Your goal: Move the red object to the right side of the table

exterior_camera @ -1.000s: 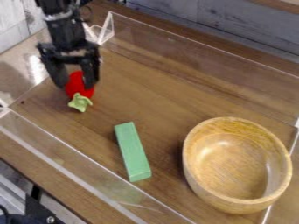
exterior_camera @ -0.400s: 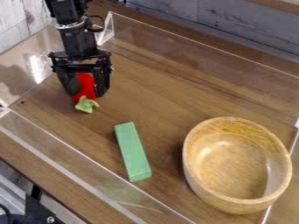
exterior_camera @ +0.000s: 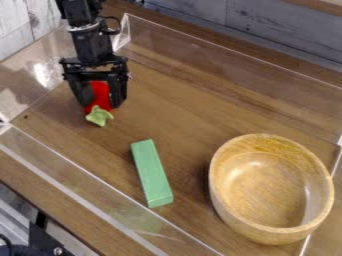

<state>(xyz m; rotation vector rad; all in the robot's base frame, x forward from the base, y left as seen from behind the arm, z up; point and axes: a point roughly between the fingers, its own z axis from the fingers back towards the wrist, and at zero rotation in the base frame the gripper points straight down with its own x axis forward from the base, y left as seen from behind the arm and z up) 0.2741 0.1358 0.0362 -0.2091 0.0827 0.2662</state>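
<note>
The red object, a small red toy fruit with a pale green leafy end, lies at the left of the brown wooden table. My black gripper points down over it, open, with one finger on each side of the red body. Whether the fingers touch the fruit I cannot tell. The leafy end sticks out toward the front, below the fingers.
A flat green rectangular block lies near the front middle. A round light wooden bowl sits at the front right. Low clear acrylic walls edge the table.
The gripper has shifted slightly right, still straddling the red object. The fruit has moved slightly right too; the block and bowl have not moved.
</note>
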